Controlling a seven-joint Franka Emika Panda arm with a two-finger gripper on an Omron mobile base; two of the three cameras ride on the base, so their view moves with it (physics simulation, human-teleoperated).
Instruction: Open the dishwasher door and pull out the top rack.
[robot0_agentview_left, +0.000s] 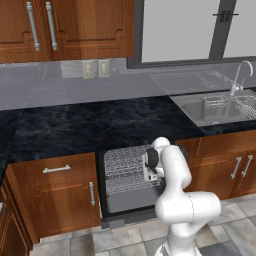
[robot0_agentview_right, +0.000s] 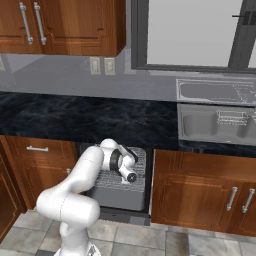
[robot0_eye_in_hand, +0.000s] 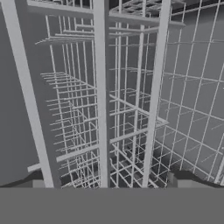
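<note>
The dishwasher door (robot0_agentview_left: 131, 217) is folded down below the open cavity, showing as a grey slab with a dark front edge (robot0_agentview_right: 124, 214). Inside, the top rack (robot0_agentview_left: 124, 158) of thin silver wire sits in the cavity, and a second wire rack lies below it. My gripper (robot0_agentview_left: 147, 174) reaches into the opening at the rack's right front (robot0_agentview_right: 132, 177). In the hand view the rack wires (robot0_eye_in_hand: 101, 87) stand very close. The gripper (robot0_eye_in_hand: 109, 183) is open, its fingertips (robot0_eye_in_hand: 37, 183) set wide apart on either side of three front bars. I cannot tell whether they touch.
Reddish-brown cabinets flank the dishwasher (robot0_agentview_left: 62, 192) (robot0_agentview_right: 200, 192). A dark marble counter (robot0_agentview_left: 90, 125) runs above, with a steel sink (robot0_agentview_left: 215, 107) holding a small wire drainer at the right. My own white arm fills the floor space before the door.
</note>
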